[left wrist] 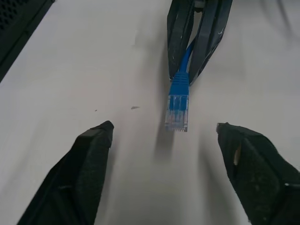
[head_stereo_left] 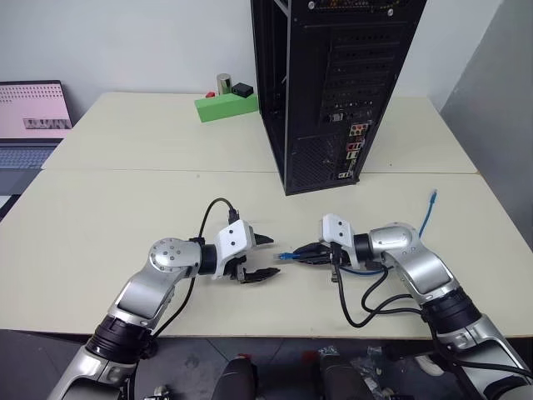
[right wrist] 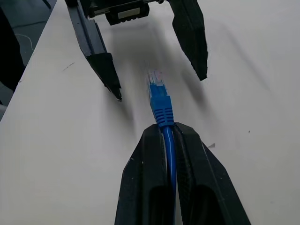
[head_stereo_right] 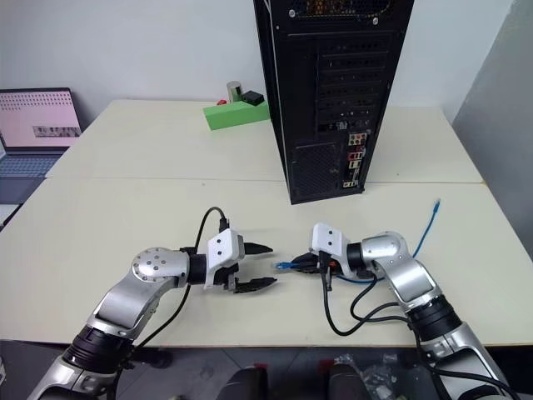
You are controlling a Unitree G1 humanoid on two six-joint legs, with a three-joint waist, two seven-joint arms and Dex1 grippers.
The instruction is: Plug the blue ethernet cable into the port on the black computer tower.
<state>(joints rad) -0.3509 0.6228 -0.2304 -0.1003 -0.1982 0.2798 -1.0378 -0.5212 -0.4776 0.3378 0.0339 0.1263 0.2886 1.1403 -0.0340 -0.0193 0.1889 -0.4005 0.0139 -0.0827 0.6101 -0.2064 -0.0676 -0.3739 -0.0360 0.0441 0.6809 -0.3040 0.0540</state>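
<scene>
- One blue ethernet cable [right wrist: 161, 101], two clear plugs: one jutted from the right gripper [head_stereo_left: 310, 252], clamped on the cord; the other [head_stereo_left: 433, 196] lay on the surface [head_stereo_left: 125, 208].
- Left gripper [head_stereo_left: 265, 257] stood apart, empty, facing that plug.
- One black computer tower [head_stereo_left: 333, 83] stood behind.

No legible text, label, brand, number or sign appears. The open laptop's pink-white screen [head_stereo_right: 40, 112], far beyond the left end effector [head_stereo_right: 261, 267], carries a dark band of characters too small to read.
</scene>
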